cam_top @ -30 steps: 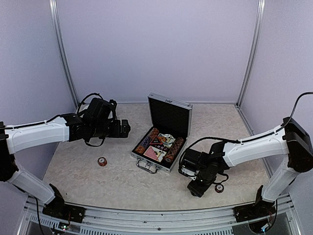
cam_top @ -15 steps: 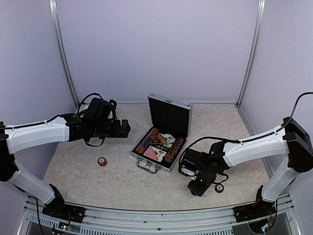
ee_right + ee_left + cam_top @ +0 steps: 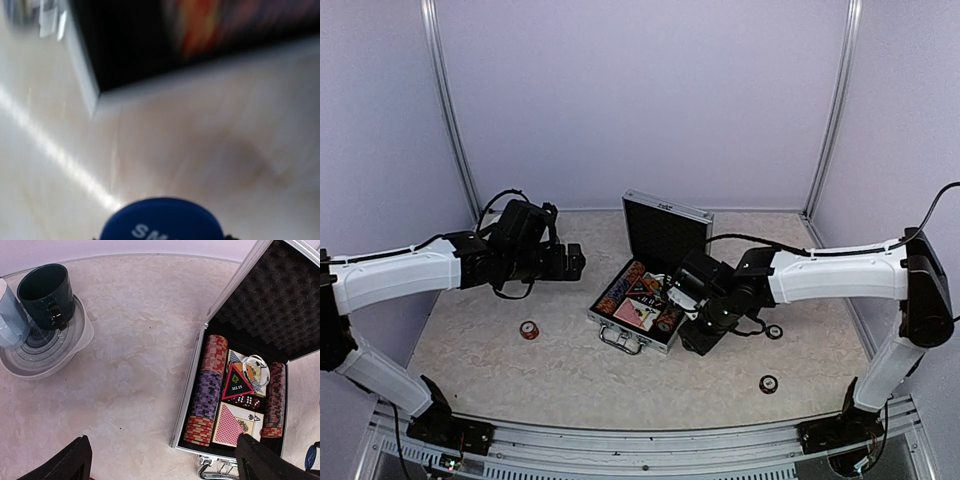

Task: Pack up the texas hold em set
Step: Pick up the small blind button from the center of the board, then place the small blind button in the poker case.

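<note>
Texas hold em set [image 3: 642,305]: its silver case [image 3: 189,395] lies open in the middle of the bench [image 3: 520,370]. The lid [image 3: 666,232] stands upright toward the back edge and the handle [image 3: 212,470] faces the near edge. Inside, striped chip rows [image 3: 207,390] line the left and right sides, with card decks [image 3: 232,425], a triangle marker [image 3: 236,382] and red dice [image 3: 246,401] between them.

The right hand [image 3: 695,343] was low over the bench toward the right near corner a second ago. It has swung across to just beside the case's right near corner. It grips a blue round button [image 3: 162,222], which looks sharp in the right wrist view while the case behind it blurs. A dark button [image 3: 768,384] lies where the hand was, and a second dark button [image 3: 774,331] shows farther back.

The left hand [image 3: 575,262] has not moved. It hangs left of the case, fingers [image 3: 75,462] spread wide, holding nothing. An orange button [image 3: 529,330] lies toward the left near part of the bench.
</note>
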Tool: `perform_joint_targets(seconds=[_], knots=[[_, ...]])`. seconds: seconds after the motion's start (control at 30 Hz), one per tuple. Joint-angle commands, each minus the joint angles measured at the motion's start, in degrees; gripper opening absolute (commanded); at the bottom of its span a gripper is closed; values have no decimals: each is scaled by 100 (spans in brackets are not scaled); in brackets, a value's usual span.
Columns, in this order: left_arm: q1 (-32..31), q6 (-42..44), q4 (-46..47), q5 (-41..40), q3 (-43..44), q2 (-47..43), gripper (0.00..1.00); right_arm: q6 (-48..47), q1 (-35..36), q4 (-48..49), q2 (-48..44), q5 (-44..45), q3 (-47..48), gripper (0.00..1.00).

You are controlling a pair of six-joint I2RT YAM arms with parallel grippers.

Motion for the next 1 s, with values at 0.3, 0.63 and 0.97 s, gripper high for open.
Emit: perform_joint_targets(seconds=[0.3,0.63,0.97], knots=[[174,22,-153,-274,-67,-469,99,-1581,-713,403,1973,228,2684,47],[241,22,-176,-258,-182,-650,99,-1915,-747,-178,3389,-87,4521,48],[291,-4,-136,-297,-237,-671,99,-1955,-713,-420,3776,-580,4881,49]])
